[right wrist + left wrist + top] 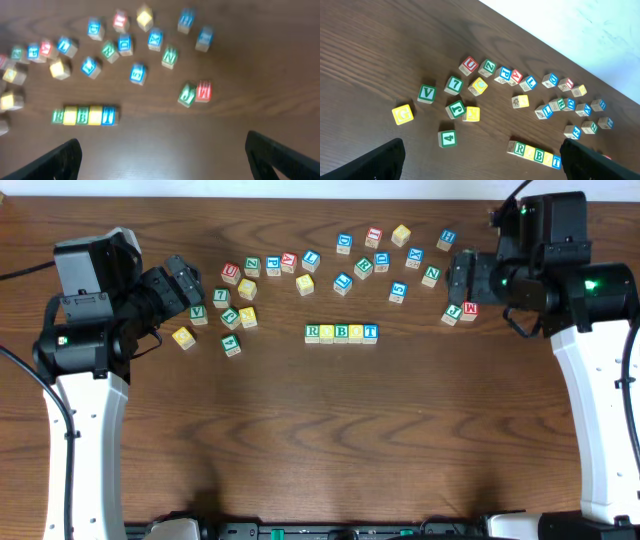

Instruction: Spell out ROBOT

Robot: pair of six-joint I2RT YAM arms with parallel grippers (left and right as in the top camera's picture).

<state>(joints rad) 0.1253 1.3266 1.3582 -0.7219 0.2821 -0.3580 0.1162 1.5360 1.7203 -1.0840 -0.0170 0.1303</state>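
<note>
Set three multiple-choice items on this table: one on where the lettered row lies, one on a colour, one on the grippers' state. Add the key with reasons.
1. Where is the row of five cubes?
A. alone at mid-table, apart from the loose cubes
B. stacked by the left arm
C. inside a gripper

2. What colour are the tops of its second cube and fourth cube?
A. red
B. yellow
C. blue

3. How do the left gripper and right gripper stand?
A. both open, empty
B. left shut on a cube
C. both shut

Key:
1 A, bare wood surrounds the row.
2 B, both tops show yellow.
3 A, both wrist views show the fingers spread with nothing between them.
</note>
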